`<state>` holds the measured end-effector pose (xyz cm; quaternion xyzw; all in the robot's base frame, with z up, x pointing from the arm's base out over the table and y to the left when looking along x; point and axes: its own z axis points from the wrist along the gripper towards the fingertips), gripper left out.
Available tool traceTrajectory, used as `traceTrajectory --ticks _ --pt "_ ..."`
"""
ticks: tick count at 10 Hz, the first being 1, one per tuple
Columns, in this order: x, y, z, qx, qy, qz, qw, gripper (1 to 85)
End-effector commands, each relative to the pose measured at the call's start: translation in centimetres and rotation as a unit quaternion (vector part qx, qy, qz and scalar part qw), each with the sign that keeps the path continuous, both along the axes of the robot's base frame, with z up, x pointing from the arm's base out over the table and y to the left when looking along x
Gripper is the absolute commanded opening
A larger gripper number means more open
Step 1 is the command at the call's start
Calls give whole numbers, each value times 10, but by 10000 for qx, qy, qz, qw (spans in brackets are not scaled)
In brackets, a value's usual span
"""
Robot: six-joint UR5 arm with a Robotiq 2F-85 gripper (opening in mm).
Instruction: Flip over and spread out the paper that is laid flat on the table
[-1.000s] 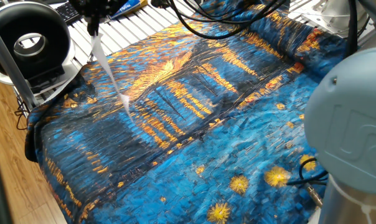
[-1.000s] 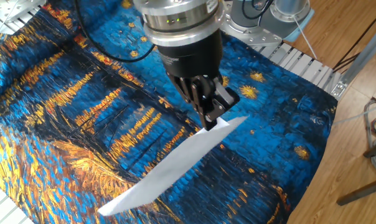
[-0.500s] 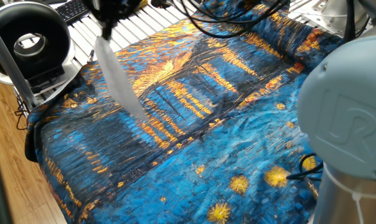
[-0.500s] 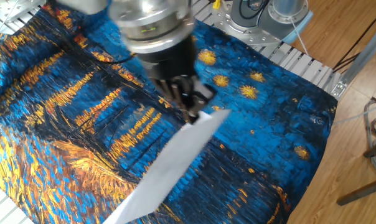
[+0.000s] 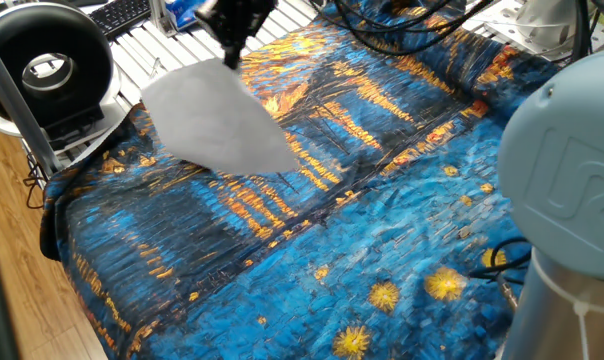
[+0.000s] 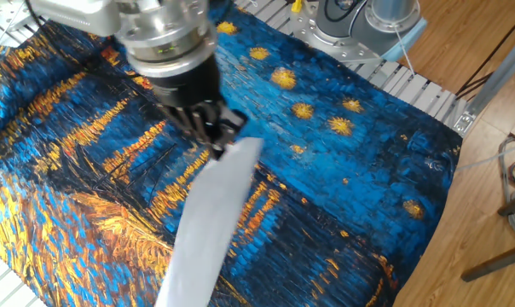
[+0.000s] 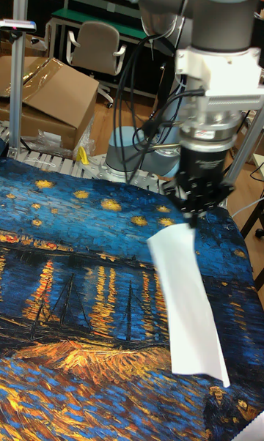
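The white paper (image 5: 217,120) hangs in the air above the table (image 5: 382,200), held by one edge and tilted. In the other fixed view the paper (image 6: 206,222) trails down toward the near edge. In the tall fixed view the paper (image 7: 187,302) hangs below the wrist as a long strip. My gripper (image 6: 222,147) is shut on the sheet's top edge; it also shows in one fixed view (image 5: 230,55) and in the tall fixed view (image 7: 192,217). The blue and orange cloth on the table (image 6: 343,153) lies wrinkled beneath.
A black ring light (image 5: 47,65) stands at the table's left end beside a white slatted surface (image 5: 172,45). A keyboard (image 5: 122,12) lies behind it. A robot arm joint fills the right foreground. A cardboard box (image 7: 51,97) and a chair (image 7: 95,49) stand beyond the table.
My gripper has carried the paper sideways across the table, and the sheet has swung from edge-on toward broadside, now showing a wide face in one fixed view.
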<state>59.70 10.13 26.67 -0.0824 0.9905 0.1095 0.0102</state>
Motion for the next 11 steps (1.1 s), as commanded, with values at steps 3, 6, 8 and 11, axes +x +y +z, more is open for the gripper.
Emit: traceTrajectory --ticks 3,6,8,11 --pt "10 -60 -11 -529 -110 860 9948 10" --pt "10 -48 -10 -458 -166 369 9981 10" --pt "7 -33 -7 -560 -227 -58 9982 10" --pt "5 -11 18 -755 -118 -518 9957 10"
